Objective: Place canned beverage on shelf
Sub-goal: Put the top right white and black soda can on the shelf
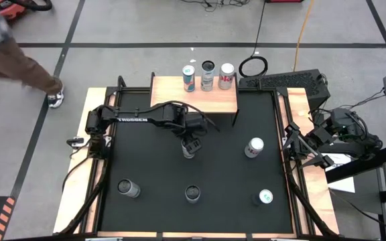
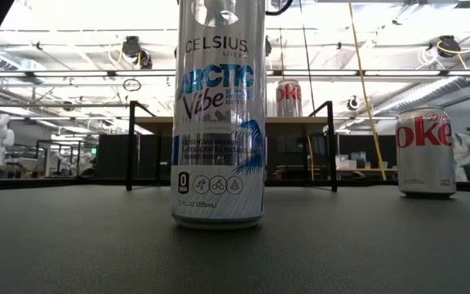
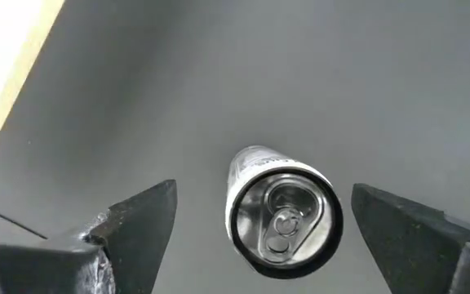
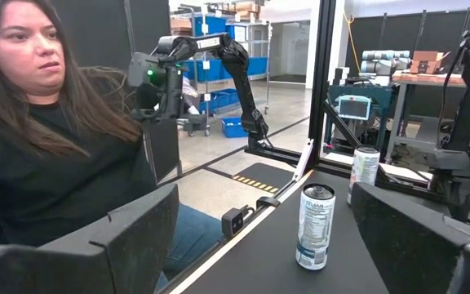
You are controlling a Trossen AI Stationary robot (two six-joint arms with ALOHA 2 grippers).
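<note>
Counting three cans (image 1: 207,75) on shelf (image 1: 166,97); five on table (image 1: 153,167); left claw (image 1: 189,148) released.

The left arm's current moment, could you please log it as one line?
left gripper: jaws open, above upright can mid-table | can: not gripped | shelf: three cans | right gripper: open, parked at table's right edge

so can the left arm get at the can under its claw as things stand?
Probably yes: the left claw hangs open directly over the upright can, fingers either side, with only bare mat around it.
</note>
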